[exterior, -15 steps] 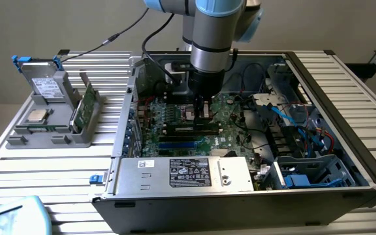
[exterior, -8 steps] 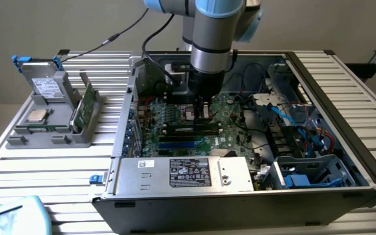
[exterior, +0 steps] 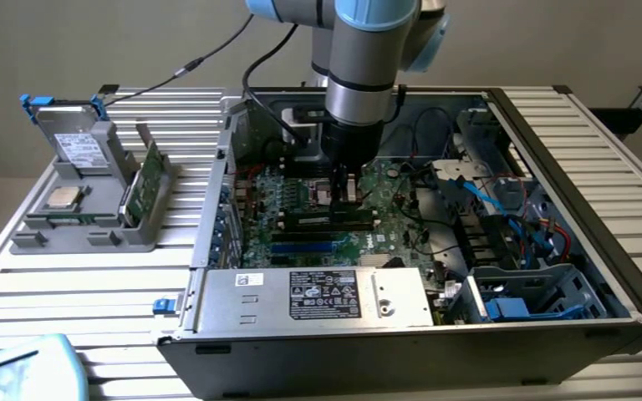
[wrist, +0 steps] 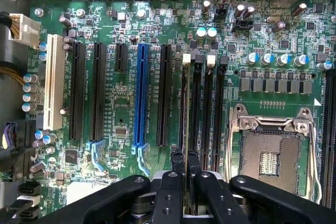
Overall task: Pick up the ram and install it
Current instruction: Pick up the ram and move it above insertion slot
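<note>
As we read the exterior view from its left, we meet a grey holder [exterior: 76, 225] at the left edge with a green board [exterior: 143, 180] standing upright in it. At centre is the open computer case [exterior: 622, 276], where the gripper [exterior: 344, 190] hangs low over the motherboard [exterior: 399, 196], with blue cables [exterior: 511, 200] toward the right. On the wrist view the fingers [wrist: 177, 163] are drawn nearly together, pinching the ram [wrist: 184, 103]. We see it edge-on as a thin pale strip, lined up with whichever of the four black memory slots [wrist: 209, 114] lies farthest from the open processor socket [wrist: 270, 156].
</note>
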Robot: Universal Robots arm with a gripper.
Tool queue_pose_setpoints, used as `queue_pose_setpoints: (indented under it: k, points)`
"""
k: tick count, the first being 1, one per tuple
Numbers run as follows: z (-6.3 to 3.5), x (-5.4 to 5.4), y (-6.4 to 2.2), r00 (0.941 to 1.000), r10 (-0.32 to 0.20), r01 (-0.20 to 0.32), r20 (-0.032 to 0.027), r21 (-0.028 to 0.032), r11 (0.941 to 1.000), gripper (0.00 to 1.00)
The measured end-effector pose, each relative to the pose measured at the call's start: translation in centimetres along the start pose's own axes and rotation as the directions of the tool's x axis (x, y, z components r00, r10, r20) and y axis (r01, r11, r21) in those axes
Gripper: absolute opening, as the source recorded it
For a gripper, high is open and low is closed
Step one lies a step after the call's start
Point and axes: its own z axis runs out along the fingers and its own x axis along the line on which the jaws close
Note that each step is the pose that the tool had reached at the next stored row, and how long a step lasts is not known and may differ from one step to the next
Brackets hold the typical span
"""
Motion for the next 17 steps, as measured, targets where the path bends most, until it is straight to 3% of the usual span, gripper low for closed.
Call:
queue_pose_setpoints:
  k: [17]
  points:
    - [0.10,0.32,0.01,1.0000,0.000,0.000,0.0001,-0.0046,1.0000,0.14]
